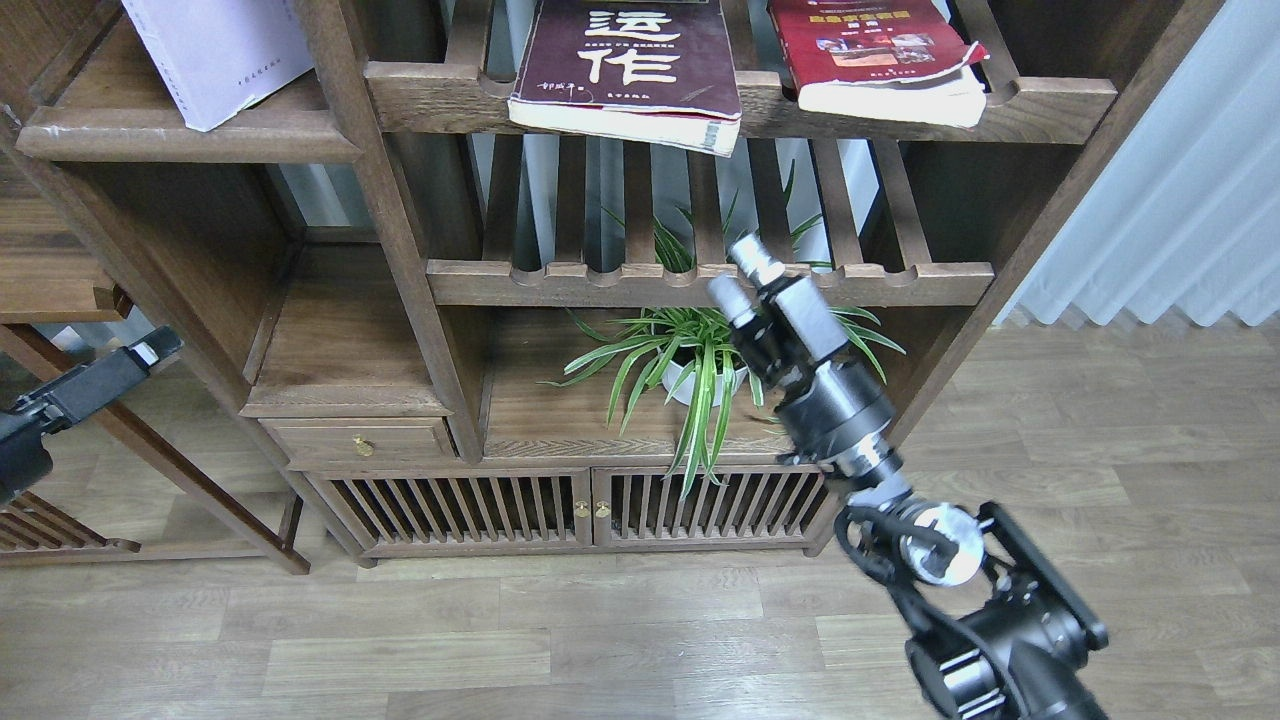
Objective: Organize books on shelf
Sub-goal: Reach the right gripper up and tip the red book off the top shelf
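1. Books lay in three spots near the top of the view. The thick maroon book with large white Chinese characters lay flat on the upper slatted rack, its lower corner hanging over the scalloped front rail.
2. Just to its right, apart from it, the red book with cover photos lay flat on the same rack, its pages facing forward and its front edge also over the rail.
3. To the left, past an upright post, the pale lavender-white book stood tilted on the shelf, a solid dark-brown board with a rounded, scuffed front edge.
4. The right pincer was raised in front of the lower slatted rack, well below the maroon and red books. Its two fingers stood slightly parted and held nothing.
5. The left pincer entered at the left edge, low and well apart from the shelf; it showed as one dark block with a pale tip, so I cannot tell whether it was open or closed. Nothing was seen in it.
6. Behind the right pincer, a green potted plant in a white pot sat in the compartment under the lower rack.
7. Below that were slatted cabinet doors, with a small drawer to the left, and a wood-plank floor.
8. A pale curtain hung at the right.
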